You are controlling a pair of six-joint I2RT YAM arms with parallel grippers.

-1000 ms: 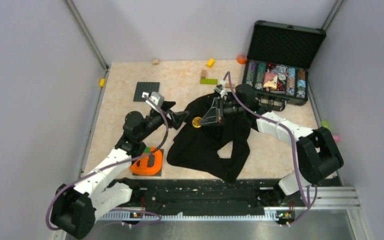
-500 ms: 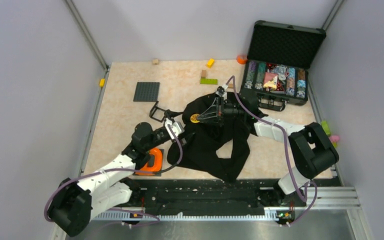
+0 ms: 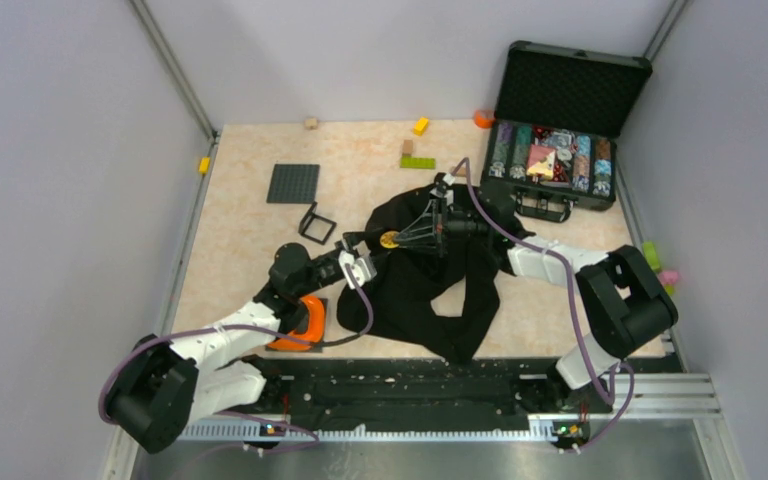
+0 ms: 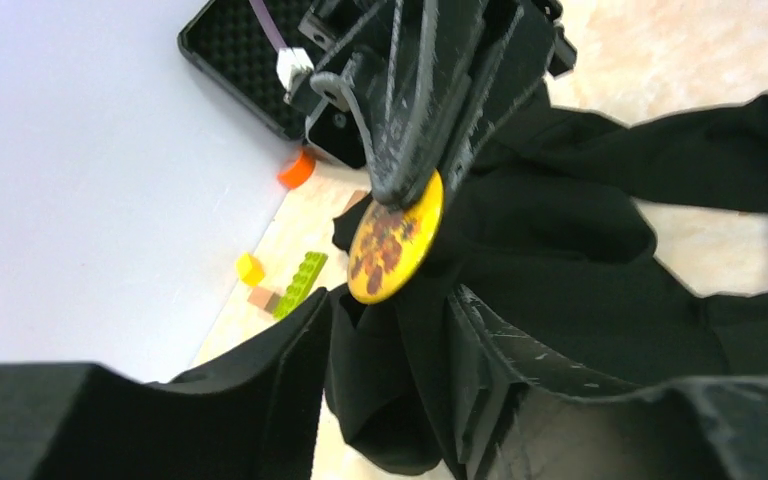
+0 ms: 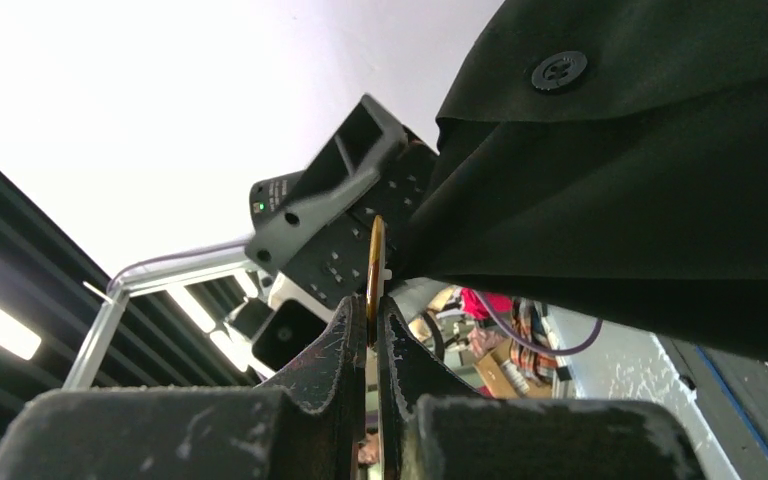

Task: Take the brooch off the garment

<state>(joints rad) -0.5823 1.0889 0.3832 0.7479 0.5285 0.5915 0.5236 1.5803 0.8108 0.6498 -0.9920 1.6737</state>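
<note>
The brooch (image 3: 389,239) is a small round yellow disc with a brown pattern, pinned at the left edge of the black garment (image 3: 430,290). My right gripper (image 3: 398,239) is shut on the brooch's rim; the brooch (image 5: 375,262) shows edge-on between its fingers. The garment (image 5: 640,180) hangs from it. My left gripper (image 3: 367,245) sits just left of and below the brooch (image 4: 395,238). It (image 4: 390,335) stands open around a fold of the garment (image 4: 400,400), and a sliver of table shows beside one finger.
An open black case (image 3: 560,150) of coloured chips stands at the back right. A grey baseplate (image 3: 293,183) and a black wire frame (image 3: 317,222) lie at the left, and an orange object (image 3: 295,320) lies under my left arm. Small blocks (image 3: 418,162) are scattered at the back.
My left arm has swung down and come in low to the cloth under the brooch, its jaws widening, then narrowing. The right gripper has kept the brooch almost in place.
</note>
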